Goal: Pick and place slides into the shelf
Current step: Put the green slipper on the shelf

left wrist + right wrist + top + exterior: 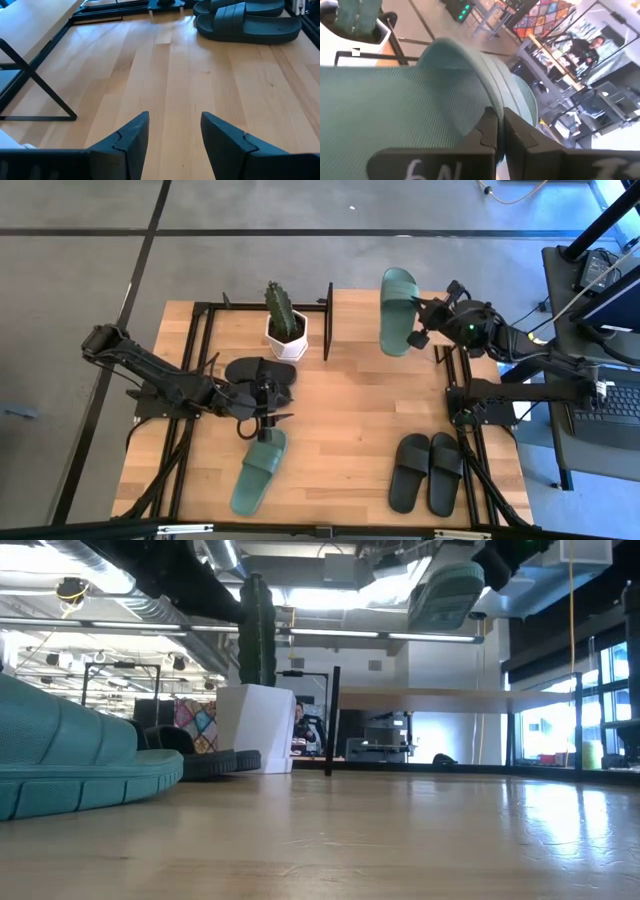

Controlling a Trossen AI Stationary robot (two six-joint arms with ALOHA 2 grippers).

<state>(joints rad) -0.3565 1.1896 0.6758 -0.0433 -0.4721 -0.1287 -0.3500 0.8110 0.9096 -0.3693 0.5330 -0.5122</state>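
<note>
The light wooden plank table [340, 410] carries a black foam slide pair [428, 471] well off from the left pincer [262, 418], another black pair [262, 372] and a sage-green foam slide [258, 472] just beside it, and a white-potted cactus [285, 320] near it.

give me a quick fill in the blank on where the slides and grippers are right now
1. The right gripper is shut on a ____ slide, held above the shelf.
2. The left gripper is ____, with nothing between its fingers.
3. The potted cactus stands in a ____ pot.
4. The black pair near the right arm lies on the ____.

Missing words: green; open; white; table
</note>
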